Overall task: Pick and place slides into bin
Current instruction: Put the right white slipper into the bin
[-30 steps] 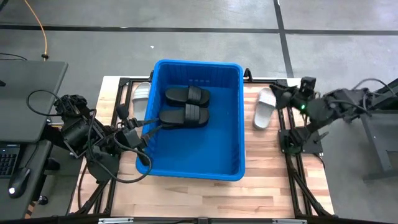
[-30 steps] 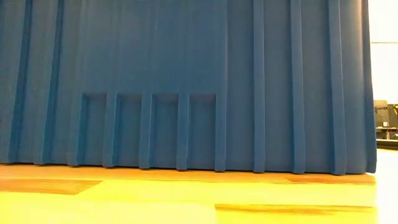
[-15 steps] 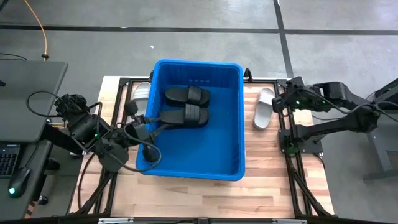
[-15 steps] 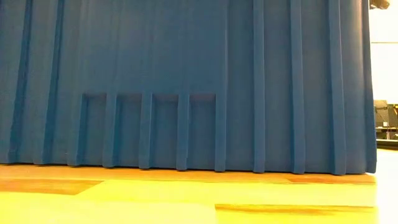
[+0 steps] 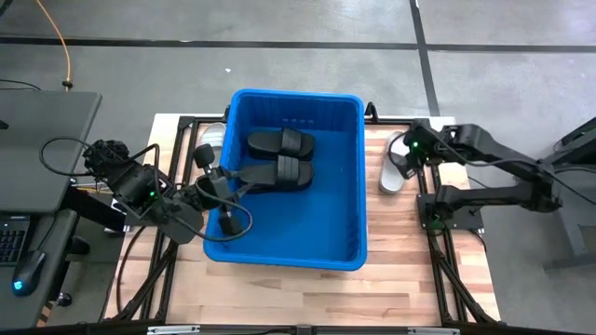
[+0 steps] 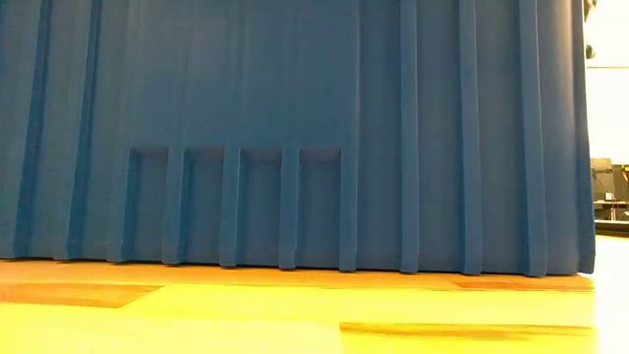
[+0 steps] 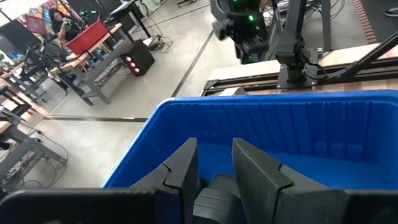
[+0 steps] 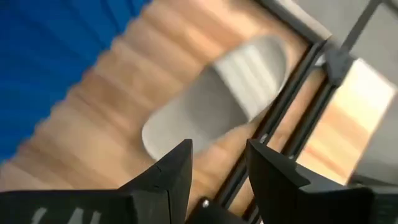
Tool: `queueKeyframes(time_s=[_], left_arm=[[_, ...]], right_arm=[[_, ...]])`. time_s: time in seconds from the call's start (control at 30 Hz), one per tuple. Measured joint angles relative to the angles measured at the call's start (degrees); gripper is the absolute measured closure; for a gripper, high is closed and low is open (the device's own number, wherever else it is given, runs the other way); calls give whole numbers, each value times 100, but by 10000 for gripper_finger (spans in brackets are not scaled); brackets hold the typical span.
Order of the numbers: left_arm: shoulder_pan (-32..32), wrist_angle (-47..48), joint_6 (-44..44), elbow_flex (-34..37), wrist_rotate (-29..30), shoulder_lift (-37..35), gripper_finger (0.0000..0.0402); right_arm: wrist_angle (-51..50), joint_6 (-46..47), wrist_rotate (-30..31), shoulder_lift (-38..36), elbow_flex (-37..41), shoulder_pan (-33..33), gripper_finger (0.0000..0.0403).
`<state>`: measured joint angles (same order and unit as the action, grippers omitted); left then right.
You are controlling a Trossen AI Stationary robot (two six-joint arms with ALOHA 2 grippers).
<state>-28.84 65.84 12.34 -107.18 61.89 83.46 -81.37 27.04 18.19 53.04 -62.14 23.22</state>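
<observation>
High view: right pincer (image 5: 407, 147) hangs over the grey slide (image 5: 395, 168) on the worktop (image 5: 391, 242) right of the bin (image 5: 291, 251), slide's length running near-to-far. Left pincer (image 5: 226, 179) above the bin by the black slides (image 5: 279, 158).
Low view: bin wall only.
Left wrist view: fingers slightly apart, nothing clamped.
Right wrist view: fingers apart, slide (image 8: 217, 102) ahead, blurred.

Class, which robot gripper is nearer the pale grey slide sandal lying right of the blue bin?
Right gripper, hovering directly over that pale grey slide sandal; left gripper is above the blue plastic bin.
</observation>
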Motion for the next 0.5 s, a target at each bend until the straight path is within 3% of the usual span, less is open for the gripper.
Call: queueKeyframes(time_s=[0.3, 0.5], left_arm=[[2, 9, -9, 0, -86, 0, 309], [2, 9, -7, 0, -60, 0, 309]], right_arm=[[867, -628, -521, -24, 1181, 193, 265], [962, -1332, -217, 429, 1631, 189, 265]])
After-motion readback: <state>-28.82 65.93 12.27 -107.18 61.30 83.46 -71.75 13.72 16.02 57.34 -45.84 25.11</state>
